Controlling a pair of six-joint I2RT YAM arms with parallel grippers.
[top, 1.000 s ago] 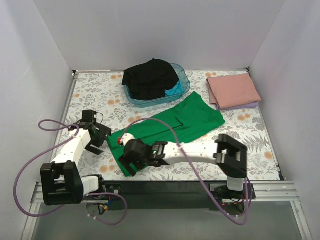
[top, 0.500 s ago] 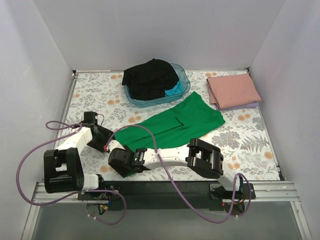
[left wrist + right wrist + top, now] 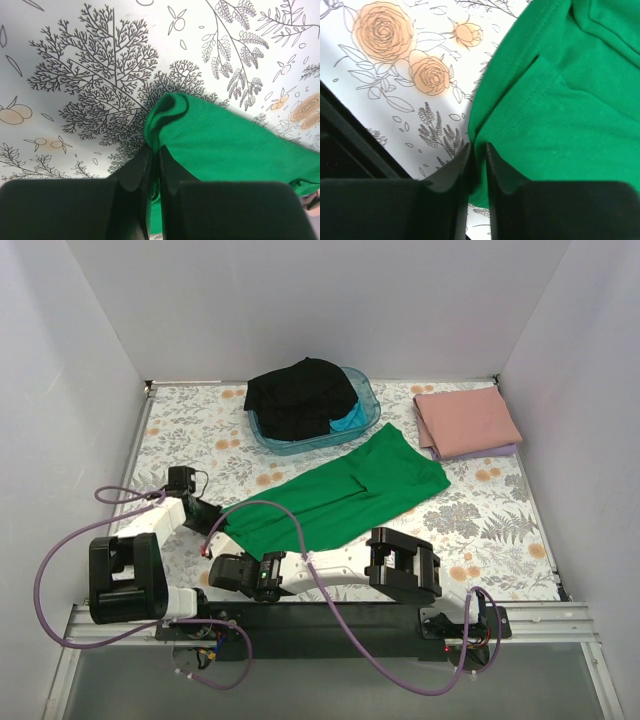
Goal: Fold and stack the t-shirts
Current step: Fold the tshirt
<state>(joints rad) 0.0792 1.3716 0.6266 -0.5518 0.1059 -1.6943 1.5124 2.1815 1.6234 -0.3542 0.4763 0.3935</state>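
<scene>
A bright green t-shirt (image 3: 345, 492) lies spread diagonally across the middle of the floral table cover. My left gripper (image 3: 207, 522) is at the shirt's near-left corner. In the left wrist view that gripper (image 3: 154, 148) is shut on a bunched fold of the green t-shirt (image 3: 225, 145). My right gripper (image 3: 228, 570) is low at the near edge, by the shirt's near hem. In the right wrist view it (image 3: 477, 148) is shut on the hem of the green t-shirt (image 3: 560, 95). A folded pink t-shirt (image 3: 468, 420) rests on a lilac one (image 3: 506, 451) at the back right.
A translucent blue tub (image 3: 371, 396) at the back centre holds a heaped black t-shirt (image 3: 300, 395) and a turquoise one (image 3: 350, 421). White walls close in the table on three sides. Purple cables loop from both arms near the front edge.
Both grippers have gone from open to shut on the green t-shirt's near-left end. The right arm has swung left and toward the near edge; the left gripper has shifted slightly.
</scene>
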